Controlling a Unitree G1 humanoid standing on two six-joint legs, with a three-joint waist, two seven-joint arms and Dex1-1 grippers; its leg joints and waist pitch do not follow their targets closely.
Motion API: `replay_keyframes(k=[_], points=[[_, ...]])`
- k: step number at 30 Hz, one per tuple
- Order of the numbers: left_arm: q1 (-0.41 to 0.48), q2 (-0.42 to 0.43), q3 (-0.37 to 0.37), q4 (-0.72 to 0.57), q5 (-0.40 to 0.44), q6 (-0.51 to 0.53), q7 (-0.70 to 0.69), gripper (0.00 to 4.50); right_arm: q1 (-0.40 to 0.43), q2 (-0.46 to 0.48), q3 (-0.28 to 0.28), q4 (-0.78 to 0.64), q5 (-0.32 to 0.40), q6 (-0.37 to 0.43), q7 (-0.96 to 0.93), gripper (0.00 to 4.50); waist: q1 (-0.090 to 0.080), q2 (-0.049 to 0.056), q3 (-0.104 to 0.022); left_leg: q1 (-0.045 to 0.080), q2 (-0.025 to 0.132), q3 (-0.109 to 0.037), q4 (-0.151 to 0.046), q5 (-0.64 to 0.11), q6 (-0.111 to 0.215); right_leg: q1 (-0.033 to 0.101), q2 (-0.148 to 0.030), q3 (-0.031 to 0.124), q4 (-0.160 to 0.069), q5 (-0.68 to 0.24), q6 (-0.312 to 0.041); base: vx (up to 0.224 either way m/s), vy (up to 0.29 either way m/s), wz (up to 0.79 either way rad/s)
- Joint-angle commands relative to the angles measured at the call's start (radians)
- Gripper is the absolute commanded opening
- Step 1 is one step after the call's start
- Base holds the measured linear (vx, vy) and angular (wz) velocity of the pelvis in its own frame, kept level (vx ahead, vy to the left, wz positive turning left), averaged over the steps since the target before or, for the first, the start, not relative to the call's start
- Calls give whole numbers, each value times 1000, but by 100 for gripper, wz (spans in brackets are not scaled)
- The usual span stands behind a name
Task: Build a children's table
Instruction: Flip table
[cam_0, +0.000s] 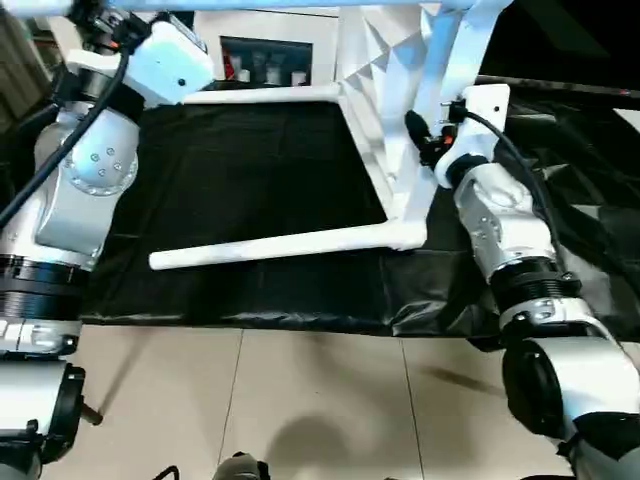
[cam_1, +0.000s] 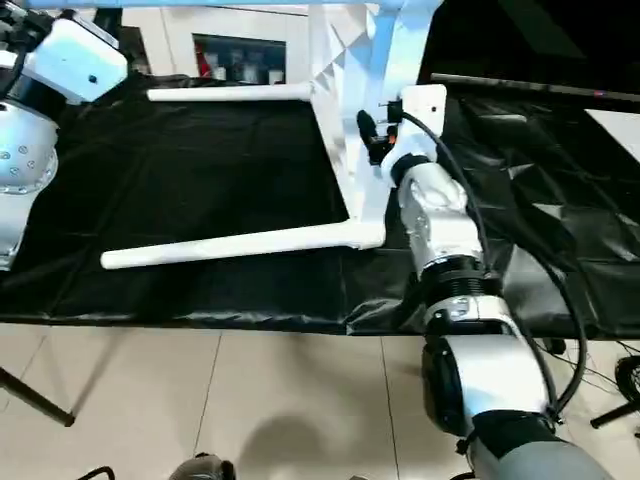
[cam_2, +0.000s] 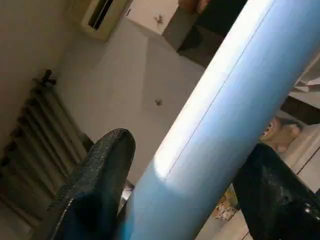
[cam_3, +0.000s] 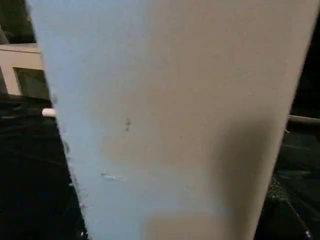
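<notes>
The children's table stands on its side on the black sheet, the ribbed underside of its tabletop (cam_0: 372, 70) facing left. Two white legs lie out to the left, a near one (cam_0: 270, 246) and a far one (cam_0: 260, 96). A third leg (cam_0: 250, 5) runs high along the top of the eye views. That leg (cam_2: 220, 120) passes between the black fingers (cam_2: 107, 165) of my left gripper (cam_2: 192, 150), with a thin gap on one side. My right gripper (cam_0: 425, 130) is closed on the tabletop's near rim (cam_0: 440, 110), whose white surface (cam_3: 165, 125) sits close in the right wrist view.
A black plastic sheet (cam_0: 250, 180) covers the work table under the children's table, and its front edge is above pale floor tiles (cam_0: 300, 400). A white glass-fronted cabinet (cam_0: 265, 55) stands behind the sheet. Cables run along my right forearm (cam_0: 500, 220).
</notes>
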Motion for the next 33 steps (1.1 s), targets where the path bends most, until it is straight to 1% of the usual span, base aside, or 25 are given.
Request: replay_keyframes(k=[1, 5, 6, 7, 9, 11, 12, 13, 14, 15, 16, 18, 20, 21, 22, 23, 25, 26, 27, 28, 29, 30, 31, 32, 33], points=[[22, -15, -22, 15, -57, -12, -37, 292, -39, -35, -2, -5, -13, -15, 20, 193, -3, 10, -86, 46, 34, -21, -71, -200, -61, 30, -57, 33, -60, -39, -204, 0, 0, 0], [20, -13, -31, 18, -48, -16, -50, 284, -42, -40, 8, -3, -24, -24, 24, 193, -1, 10, -86, 46, 34, -20, -71, -193, -56, 28, -56, 33, -59, -43, -203, 0, 0, 0], [22, -17, -24, 17, -50, -9, -49, 284, -45, -44, 13, -2, -29, -28, 26, 193, 0, 15, -86, 47, 35, -20, -71, -194, -59, 28, -57, 33, -59, -45, -202, 0, 0, 0], [24, -21, -18, 16, -57, -5, -49, 277, -47, -48, 17, -3, -34, -32, 31, 193, -1, 13, -86, 46, 35, -20, -71, -197, -60, 28, -55, 33, -60, -46, -202, 0, 0, 0], [28, -34, -1, 14, -81, 7, -56, 275, -55, -63, 26, -1, -46, -39, 38, 193, 0, 12, -86, 46, 34, -20, -71, -198, -59, 28, -56, 33, -61, -49, -203, 0, 0, 0], [35, -61, 24, 17, -128, 22, -66, 274, -76, -94, 43, 3, -68, -51, 59, 193, -1, 12, -86, 46, 33, -18, -69, -197, -59, 28, -54, 33, -60, -51, -208, 0, 0, 0], [38, -68, 30, 19, -141, 28, -71, 273, -84, -105, 49, 5, -76, -56, 65, 193, 0, 10, -86, 44, 32, -17, -68, -190, -51, 31, -56, 33, -60, -49, -213, 0, 0, 0], [47, -112, 73, 22, -214, 58, -69, 273, -109, -134, 62, 11, -91, -65, 94, 193, 2, 8, -86, 40, 31, -17, -67, -181, -40, 34, -58, 33, -60, -52, -214, 0, 0, 0], [53, -142, 102, 25, -263, 81, -65, 270, -135, -163, 77, 20, -110, -75, 119, 193, 3, 8, -87, 41, 30, -16, -66, -173, -36, 33, -58, 33, -59, -47, -217, 0, 0, 0], [54, -148, 108, 26, -274, 85, -64, 269, -142, -171, 82, 22, -116, -78, 126, 193, 4, 3, -88, 39, 28, -13, -61, -150, -14, 36, -56, 34, -59, -34, -225, 0, 0, 0], [56, -155, 115, 27, -284, 90, -63, 269, -151, -181, 88, 25, -125, -82, 135, 193, 9, 3, -88, 35, 26, -11, -58, -132, 12, 37, -59, 34, -61, -38, -227, 0, 0, 0], [67, -184, 138, 37, -319, 101, -56, 269, -198, -220, 120, 39, -157, -97, 188, 193, 10, 8, -87, 32, 26, -11, -55, -123, 34, 36, -59, 33, -62, -66, -224, 0, 0, 0], [79, -217, 166, 43, -359, 118, -44, 269, -238, -246, 150, 50, -186, -110, 227, 193, 10, 9, -86, 31, 27, -11, -54, -126, 42, 34, -57, 32, -65, -91, -223, 0, 0, 0], [88, -242, 187, 49, -387, 130, -36, 269, -273, -267, 184, 65, -219, -125, 253, 193, 9, 15, -85, 32, 28, -12, -54, -135, 40, 32, -55, 31, -66, -107, -223, 0, 0, 0], [92, -252, 195, 51, -395, 134, -34, 269, -287, -275, 198, 72, -234, -132, 261, 193, 7, 13, -84, 32, 27, -11, -54, -146, 38, 30, -53, 30, -68, -118, -224, 0, 0, 0], [108, -278, 215, 57, -414, 148, -20, 269, -334, -294, 244, 92, -283, -157, 288, 193, 5, 13, -80, 32, 27, -11, -55, -177, 34, 28, -54, 31, -73, -154, -218, 0, 0, 0], [124, -301, 233, 60, -427, 162, -17, 268, -383, -300, 271, 109, -311, -166, 310, 193, -5, 12, -76, 34, 28, -15, -58, -243, 19, 23, -54, 30, -81, -237, -199, 0, 0, 0], [124, -301, 233, 60, -427, 162, -17, 268, -383, -300, 271, 109, -311, -166, 310, 193, -7, 13, -74, 34, 28, -16, -59, -259, 15, 22, -55, 30, -83, -260, -192, 0, 0, 0], [136, -317, 247, 61, -434, 175, -14, 267, -415, -300, 288, 124, -326, -176, 320, 193, -8, 14, -73, 35, 29, -17, -61, -271, 12, 21, -55, 30, -86, -276, -182, 0, 0, 0], [162, -352, 275, 67, -458, 206, -4, 265, -475, -291, 321, 153, -356, -197, 346, 193, -18, 16, -72, 38, 31, -20, -63, -319, -5, 16, -55, 29, -88, -313, -178, 0, 0, 0], [173, -369, 290, 67, -475, 222, 5, 262, -500, -284, 338, 169, -372, -212, 362, 193, -20, 15, -71, 41, 32, -21, -64, -352, -9, 11, -54, 30, -91, -333, -169, 0, 0, 0], [180, -381, 301, 66, -487, 233, 11, 262, -517, -279, 352, 180, -386, -223, 372, 193, -23, 15, -69, 40, 32, -23, -65, -365, -13, 10, -54, 30, -91, -343, -167, 0, 0, 0], [197, -397, 312, 67, -500, 252, 18, 261, -556, -269, 383, 215, -422, -261, 378, 193, -28, 14, -68, 40, 32, -25, -66, -387, -15, 7, -54, 30, -92, -362, -160, 0, 0, 0], [197, -397, 312, 67, -500, 252, 18, 261, -556, -269, 383, 215, -422, -261, 378, 193, -30, 15, -68, 41, 33, -25, -66, -399, -19, 5, -53, 30, -93, -368, -160, 0, 0, 0], [207, -402, 312, 69, -499, 258, 22, 256, -576, -260, 394, 232, -436, -274, 379, 193, -31, 16, -67, 42, 33, -26, -68, -411, -21, 4, -53, 30, -94, -373, -155, 0, 0, 0]])
